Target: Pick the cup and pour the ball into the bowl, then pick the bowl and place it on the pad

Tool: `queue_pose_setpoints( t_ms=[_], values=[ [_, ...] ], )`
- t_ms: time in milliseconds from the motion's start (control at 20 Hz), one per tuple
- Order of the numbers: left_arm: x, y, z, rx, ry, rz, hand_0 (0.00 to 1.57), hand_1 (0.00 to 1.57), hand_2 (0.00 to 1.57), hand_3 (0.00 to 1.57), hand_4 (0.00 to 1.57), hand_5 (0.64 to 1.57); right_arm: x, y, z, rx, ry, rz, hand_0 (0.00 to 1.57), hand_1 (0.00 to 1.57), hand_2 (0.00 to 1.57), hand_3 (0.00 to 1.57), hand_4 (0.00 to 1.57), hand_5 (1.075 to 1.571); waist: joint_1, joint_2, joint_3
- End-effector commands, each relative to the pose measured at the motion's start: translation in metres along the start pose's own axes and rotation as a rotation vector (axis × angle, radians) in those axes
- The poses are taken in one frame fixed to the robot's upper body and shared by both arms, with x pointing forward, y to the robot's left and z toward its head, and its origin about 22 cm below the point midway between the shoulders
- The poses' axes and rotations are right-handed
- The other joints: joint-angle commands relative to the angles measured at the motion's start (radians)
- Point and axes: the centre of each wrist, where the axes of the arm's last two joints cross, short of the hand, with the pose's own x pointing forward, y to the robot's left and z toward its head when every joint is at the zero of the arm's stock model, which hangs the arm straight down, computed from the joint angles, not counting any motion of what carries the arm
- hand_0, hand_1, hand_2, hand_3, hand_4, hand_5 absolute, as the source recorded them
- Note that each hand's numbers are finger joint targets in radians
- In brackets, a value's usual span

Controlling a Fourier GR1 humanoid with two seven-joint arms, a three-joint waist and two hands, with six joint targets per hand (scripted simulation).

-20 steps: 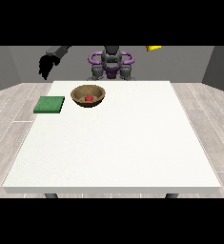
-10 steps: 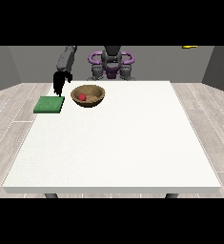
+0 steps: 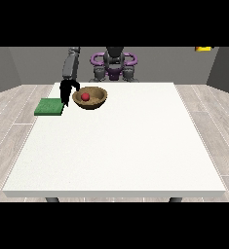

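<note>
One hand (image 3: pixel 67 92) between pad (image 3: pixel 49 107), bowl (image 3: pixel 90 98)

hand at the view's left (image 3: pixel 66 92) between green pad (image 3: pixel 49 106) and bowl (image 3: pixel 89 97) holding red ball (image 3: pixel 85 97).

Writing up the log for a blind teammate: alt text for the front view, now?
A black hand at the view's left hangs just left of a wooden bowl holding a red ball, between the bowl and a green pad, near the far edge of a white table.
</note>
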Motion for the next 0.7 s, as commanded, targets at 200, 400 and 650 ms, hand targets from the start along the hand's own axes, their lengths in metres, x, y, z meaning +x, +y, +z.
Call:
queue_pose_setpoints(
  t_ms=[200,400,650],
  values=[
    [0.028,0.031,0.012,0.002,-0.069,-0.008,0.0,0.0,0.0,0.0,1.02,1.536,-0.014,0.003,-0.01,-0.014,-0.055,0.001,0.0,0.0,0.0,0.0,0.5,1.551,0.01,0.084,0.0004],
    [0.044,0.033,0.012,-0.002,-0.129,-0.019,0.0,0.0,0.0,0.0,1.01,1.542,-0.023,0.0,0.0,-0.018,-0.138,-0.022,0.0,0.0,0.0,0.0,0.45,1.544,0.032,0.153,0.0011],
    [0.031,0.025,0.014,-0.03,-0.066,0.016,0.0,0.0,0.0,0.0,1.02,1.536,-0.018,0.013,-0.005,-0.026,-0.053,-0.012,0.0,0.0,0.0,0.0,0.44,1.547,0.051,0.075,0.0005]
  ],
)
